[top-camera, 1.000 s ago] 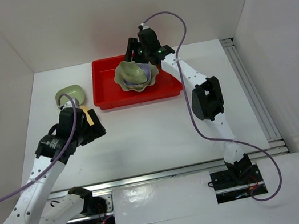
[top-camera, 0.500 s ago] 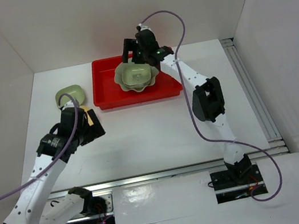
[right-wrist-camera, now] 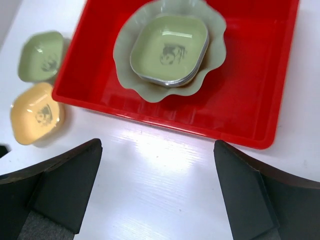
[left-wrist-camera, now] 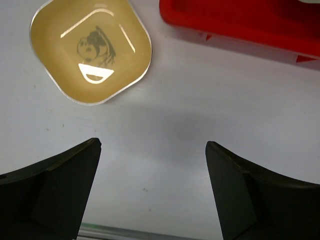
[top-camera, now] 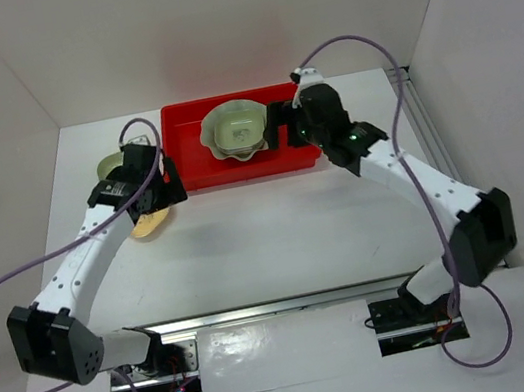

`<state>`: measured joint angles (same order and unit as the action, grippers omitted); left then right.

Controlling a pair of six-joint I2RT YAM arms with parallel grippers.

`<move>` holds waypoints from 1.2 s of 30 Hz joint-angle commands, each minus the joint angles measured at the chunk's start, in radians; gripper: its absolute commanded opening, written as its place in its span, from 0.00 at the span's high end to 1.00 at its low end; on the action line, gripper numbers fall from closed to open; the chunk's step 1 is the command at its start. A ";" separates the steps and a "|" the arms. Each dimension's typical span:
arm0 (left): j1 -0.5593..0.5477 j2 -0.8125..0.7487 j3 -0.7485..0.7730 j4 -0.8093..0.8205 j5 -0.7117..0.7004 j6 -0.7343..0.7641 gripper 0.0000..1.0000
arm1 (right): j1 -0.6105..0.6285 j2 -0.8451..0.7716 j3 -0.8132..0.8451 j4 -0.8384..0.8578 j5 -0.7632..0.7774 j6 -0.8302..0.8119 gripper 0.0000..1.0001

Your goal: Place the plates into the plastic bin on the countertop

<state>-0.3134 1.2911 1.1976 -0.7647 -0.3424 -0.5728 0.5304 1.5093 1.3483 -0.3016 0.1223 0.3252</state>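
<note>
Though beside bin (left-wrist-camera: 240,22), yellow dish (left-wrist-camera: 90,50) apart

Clock face centred on the table (top-camera: 269,235), seen from above. The bin (top-camera: 189,158) lies at 12 o'clock, near the back wall. In its middle rests the large dish (right-wrist-camera: 125,65), and in that dish sits a stack of small dishes (right-wrist-camera: 170,47). At 9 o'clock of the bin, the far dish (right-wrist-camera: 41,56) lies on the table just beside the bin's left wall. The near dish (right-wrist-camera: 36,113) lies at 6 o'clock of it, just beside it and apart from the bin.
</note>
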 commanded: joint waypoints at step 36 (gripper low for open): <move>0.223 0.448 -0.228 0.508 0.025 0.274 0.56 | 0.006 -0.468 -0.212 0.104 -0.135 -0.066 0.00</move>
<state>-0.0940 1.7481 1.0058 -0.2020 -0.3038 -0.2806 0.5304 1.0531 1.1107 -0.2379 -0.0212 0.2676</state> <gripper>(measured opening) 0.508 0.999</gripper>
